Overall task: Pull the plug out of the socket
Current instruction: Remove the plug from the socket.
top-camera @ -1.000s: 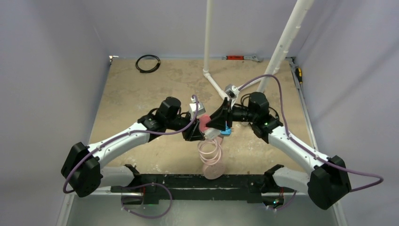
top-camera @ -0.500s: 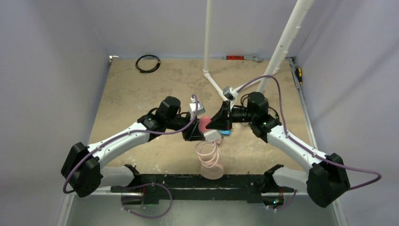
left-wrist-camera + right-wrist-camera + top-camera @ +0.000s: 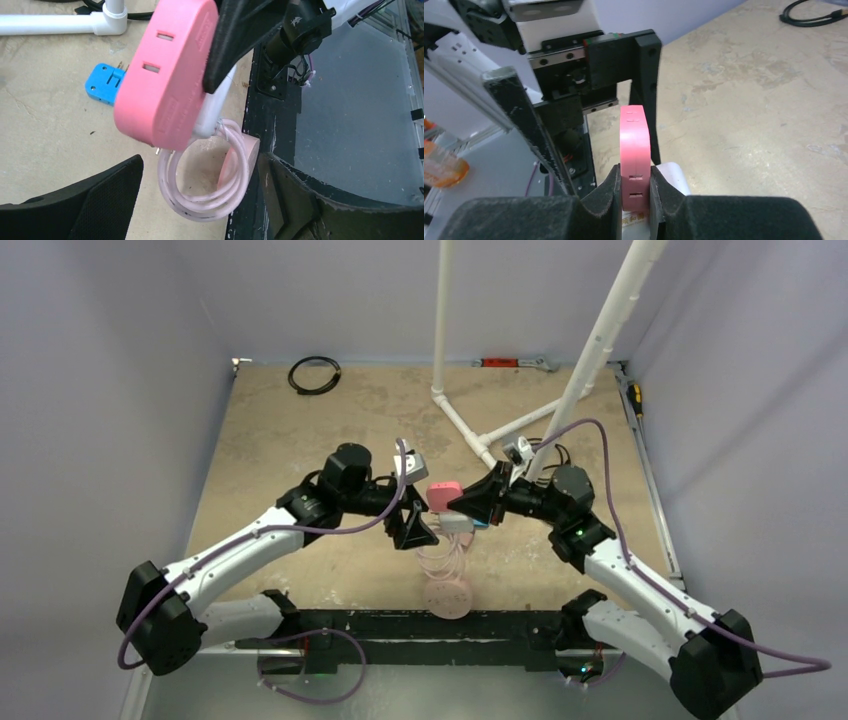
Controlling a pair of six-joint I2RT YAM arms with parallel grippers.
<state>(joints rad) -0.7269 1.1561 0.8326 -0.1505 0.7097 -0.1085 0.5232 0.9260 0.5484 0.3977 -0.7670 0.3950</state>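
The pink plug [image 3: 165, 75] hangs above the table, and my right gripper [image 3: 634, 195] is shut on its flat sides. From above the plug [image 3: 444, 490] lies between the two arms. The white socket [image 3: 214, 107] sits against the plug's underside, still joined to it; it is also visible from above [image 3: 456, 523]. The thin pink cable [image 3: 200, 195] coils down from there to a round pink disc [image 3: 448, 600] near the front rail. My left gripper [image 3: 200, 210] is open just left of the plug, with the cable coil showing between its fingers [image 3: 100, 200].
A small blue adapter [image 3: 102, 85] lies on the table beyond the plug. White pipes [image 3: 440, 330] rise at the back. A black cable ring [image 3: 314, 374] lies far left. The black front rail [image 3: 420, 625] runs along the near edge. Tools [image 3: 510, 363] lie along the back wall.
My left gripper has opened and risen a little. The right arm has swung right and turned, keeping the plug, which now shows its flat face upward.
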